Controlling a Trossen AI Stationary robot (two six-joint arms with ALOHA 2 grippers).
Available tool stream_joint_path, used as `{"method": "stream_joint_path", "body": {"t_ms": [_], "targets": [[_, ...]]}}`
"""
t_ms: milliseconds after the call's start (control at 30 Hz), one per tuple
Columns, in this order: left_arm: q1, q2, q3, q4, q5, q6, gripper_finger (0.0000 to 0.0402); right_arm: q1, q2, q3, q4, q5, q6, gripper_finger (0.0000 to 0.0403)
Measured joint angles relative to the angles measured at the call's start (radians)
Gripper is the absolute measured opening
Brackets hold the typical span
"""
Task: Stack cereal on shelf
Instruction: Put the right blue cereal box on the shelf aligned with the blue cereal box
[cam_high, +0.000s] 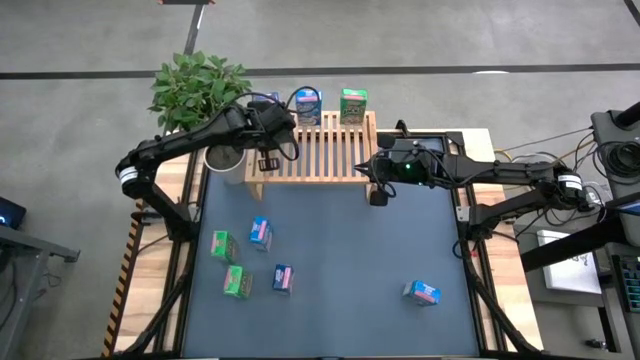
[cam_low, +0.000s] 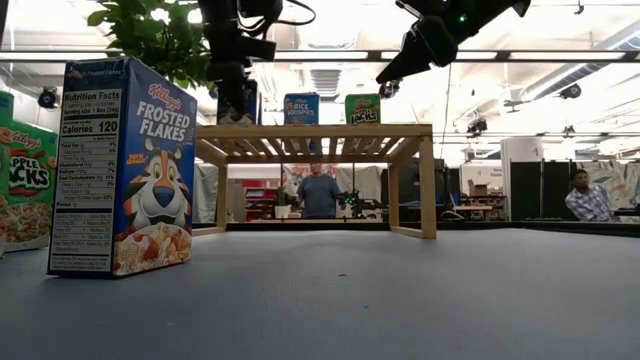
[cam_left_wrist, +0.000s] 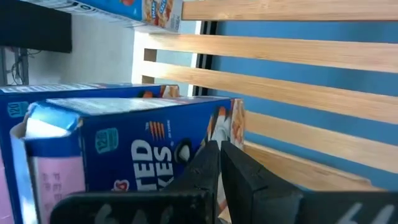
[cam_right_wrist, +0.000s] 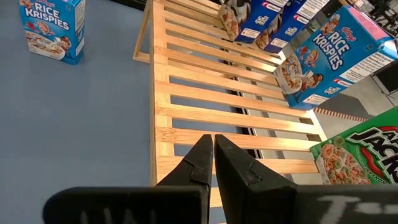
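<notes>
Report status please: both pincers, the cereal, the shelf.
Left pincer shut beside a Frosted Flakes box on shelf. Right pincer shut, empty, over shelf's right end. Five cereal boxes on mat. Nothing blocking.

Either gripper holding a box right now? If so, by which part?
Neither. The left gripper is shut and empty beside a Frosted Flakes box on the shelf. The right gripper is shut and empty above the shelf's slats.

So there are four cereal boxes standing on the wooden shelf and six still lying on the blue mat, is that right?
Not quite. The high view shows five boxes on the blue mat, not six. Four cereal boxes do stand on the wooden shelf, along its back edge.
</notes>
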Motion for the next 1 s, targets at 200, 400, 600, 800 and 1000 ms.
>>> {"method": "stream_joint_path", "body": {"t_ms": [200, 400, 600, 800, 1000], "targets": [[0.0, 0.0, 0.0, -0.022, -0.002, -0.002, 0.0001, 0.0, 0.0, 0.0, 0.0, 0.0, 0.0, 0.0009], [0.0, 0.0, 0.0, -0.03, -0.006, 0.009, 0.0001, 0.0, 0.0, 0.0, 0.0, 0.0, -0.001, 0.0009], [0.001, 0.0, 0.0, -0.05, -0.015, 0.012, 0.0001, 0.0, 0.0, 0.0, -0.001, 0.0, 0.0, 0.0009], [0.001, 0.0, 0.0, -0.055, -0.016, 0.012, 0.0001, 0.0, 0.0, 0.0, -0.002, 0.0, 0.0, 0.0009], [0.001, 0.0, 0.0, -0.071, -0.071, 0.013, 0.0001, 0.0, 0.0, 0.0, -0.002, -0.001, 0.001, 0.0009]]}}
